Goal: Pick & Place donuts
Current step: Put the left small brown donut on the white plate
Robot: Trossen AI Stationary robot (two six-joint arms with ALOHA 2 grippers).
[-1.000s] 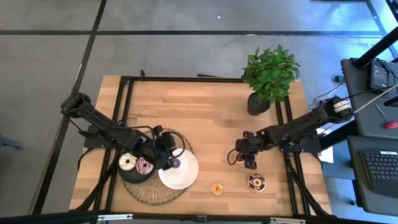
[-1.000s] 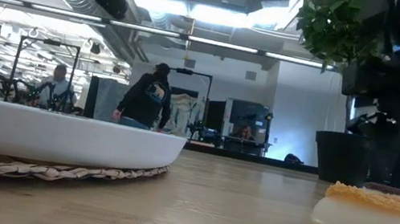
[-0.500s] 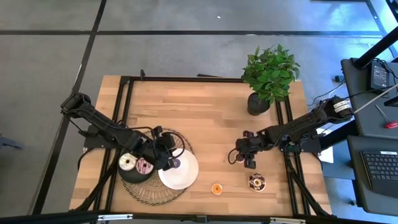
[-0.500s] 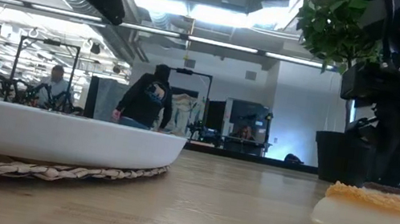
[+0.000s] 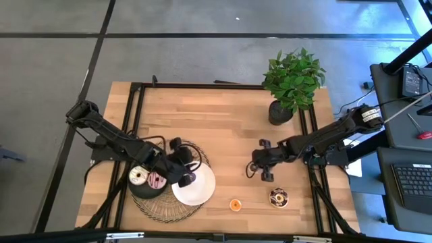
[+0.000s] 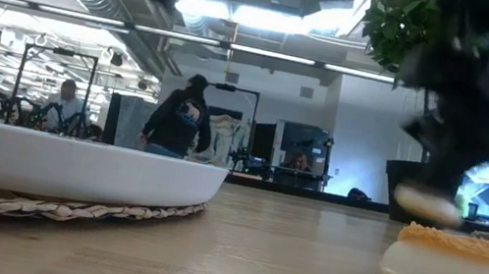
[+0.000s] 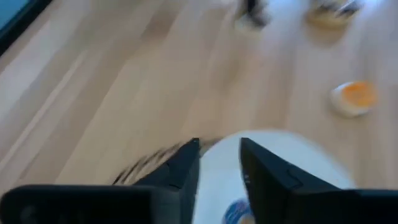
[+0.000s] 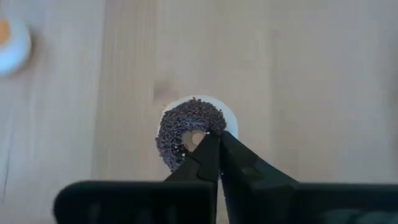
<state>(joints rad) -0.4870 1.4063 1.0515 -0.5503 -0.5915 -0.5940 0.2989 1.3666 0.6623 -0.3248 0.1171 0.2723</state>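
Note:
In the right wrist view, my right gripper [image 8: 214, 138] is shut on a dark sprinkled donut [image 8: 186, 124] with a white base, over bare wood at the table's right middle [image 5: 263, 164]. My left gripper [image 7: 219, 148] is open above the white plate [image 7: 292, 149], where a purple donut [image 7: 236, 211] lies between the fingers. On the table near the front edge sit an orange donut [image 5: 235, 204] and a brown sprinkled donut [image 5: 278, 197]. A white donut [image 5: 138, 176] and a pink donut [image 5: 156, 180] lie on the black plate [image 5: 143, 190]. My right gripper holds the dark sprinkled donut by the near side of its ring [image 8: 177, 152], coming from above. The fingertips [image 8: 208, 146] reach the edge of the hole and cover the place of contact. In the low view the donut [image 6: 428, 201] hangs below the gripper, clear of the table.
A woven mat [image 5: 158, 206] lies under the two plates at the near left. A potted plant [image 5: 291, 84] stands at the far right. Black frame rails [image 5: 135, 115] run along the table's sides. Bare wood lies across the middle [image 5: 223, 128]. A person shows in the room beyond [image 6: 180, 116].
My right gripper has moved a little toward the table's left and far edge and has come up, lifting the dark sprinkled donut off the wood. My left gripper has stayed over the white plate and now hides the purple donut from above.

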